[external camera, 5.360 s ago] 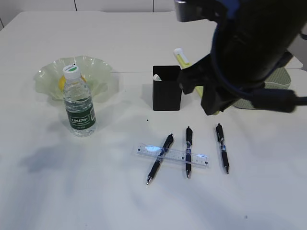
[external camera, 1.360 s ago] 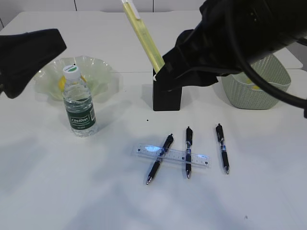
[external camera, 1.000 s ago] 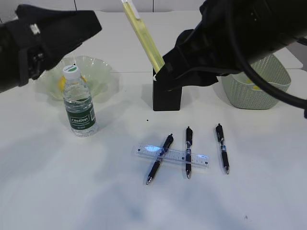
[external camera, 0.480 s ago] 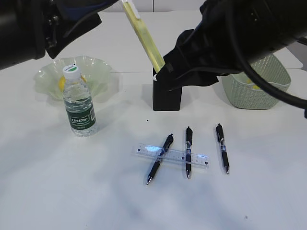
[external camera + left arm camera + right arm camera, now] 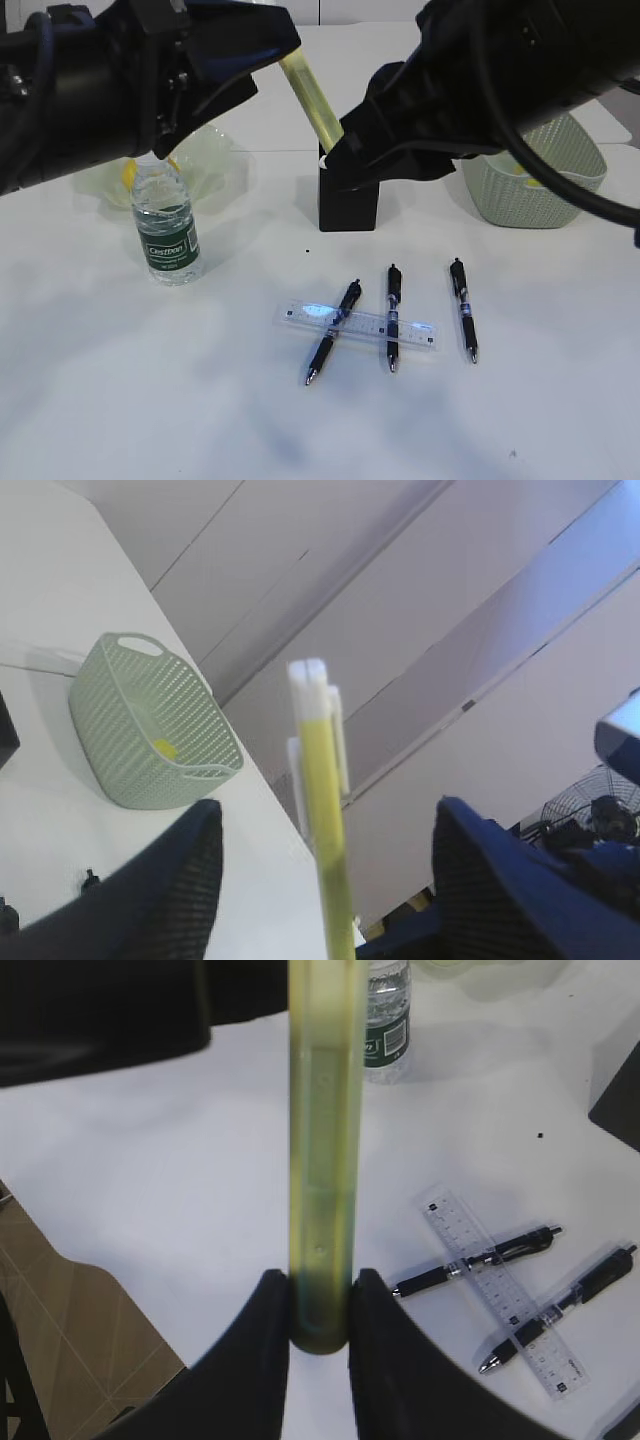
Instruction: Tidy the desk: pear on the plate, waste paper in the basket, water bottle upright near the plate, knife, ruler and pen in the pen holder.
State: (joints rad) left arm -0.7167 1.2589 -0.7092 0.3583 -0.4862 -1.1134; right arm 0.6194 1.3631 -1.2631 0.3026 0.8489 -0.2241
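Behind the left arm [image 5: 130, 90], the plate [image 5: 225, 160] is mostly hidden.

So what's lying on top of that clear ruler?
Two black pens lie across the ruler; a third pen rests apart, right of it. Whether anything is under the ruler cannot be seen.

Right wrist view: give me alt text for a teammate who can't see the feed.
The right gripper is shut on the lower end of a yellow-green knife, held upright in frame. Behind it on the white table lie a clear ruler crossed by two pens, with a water bottle further back.
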